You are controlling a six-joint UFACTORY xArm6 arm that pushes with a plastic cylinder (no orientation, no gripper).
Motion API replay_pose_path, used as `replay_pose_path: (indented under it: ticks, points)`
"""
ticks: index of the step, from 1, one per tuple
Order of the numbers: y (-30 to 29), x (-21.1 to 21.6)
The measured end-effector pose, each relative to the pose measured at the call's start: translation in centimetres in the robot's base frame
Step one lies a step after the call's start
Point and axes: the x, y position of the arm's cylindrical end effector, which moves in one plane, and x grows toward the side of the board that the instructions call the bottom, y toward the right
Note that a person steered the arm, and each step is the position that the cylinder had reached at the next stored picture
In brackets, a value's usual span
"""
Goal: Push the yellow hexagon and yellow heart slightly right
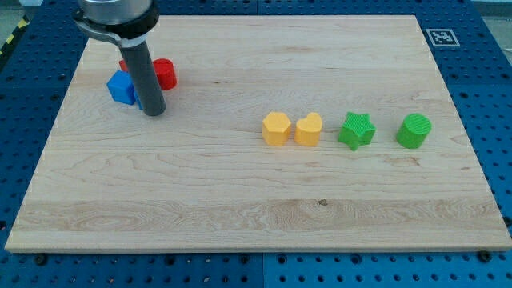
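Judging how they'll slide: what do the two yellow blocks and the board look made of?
Yellow hexagon and yellow heart: likely plastic, uniform matte colour, possibly printed. Board: pale wood, visible grain and plank seams, smooth finish.

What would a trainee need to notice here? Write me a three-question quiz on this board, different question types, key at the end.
1. True or false: my tip is touching the yellow hexagon.
2. Multiple choice: which block sits directly to the view's right of the yellow heart? A) red block B) green star C) blue block
3. Fill in: the block farthest to the view's right is the green ____.

Key
1. False. My tip rests far to the view's left, beside the blue block and the red block.
2. B, the green star.
3. Cylinder: the green cylinder.
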Motion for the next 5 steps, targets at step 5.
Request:
replay_pose_path:
  ticks: [5]
  points:
    - [14.1,5.0]
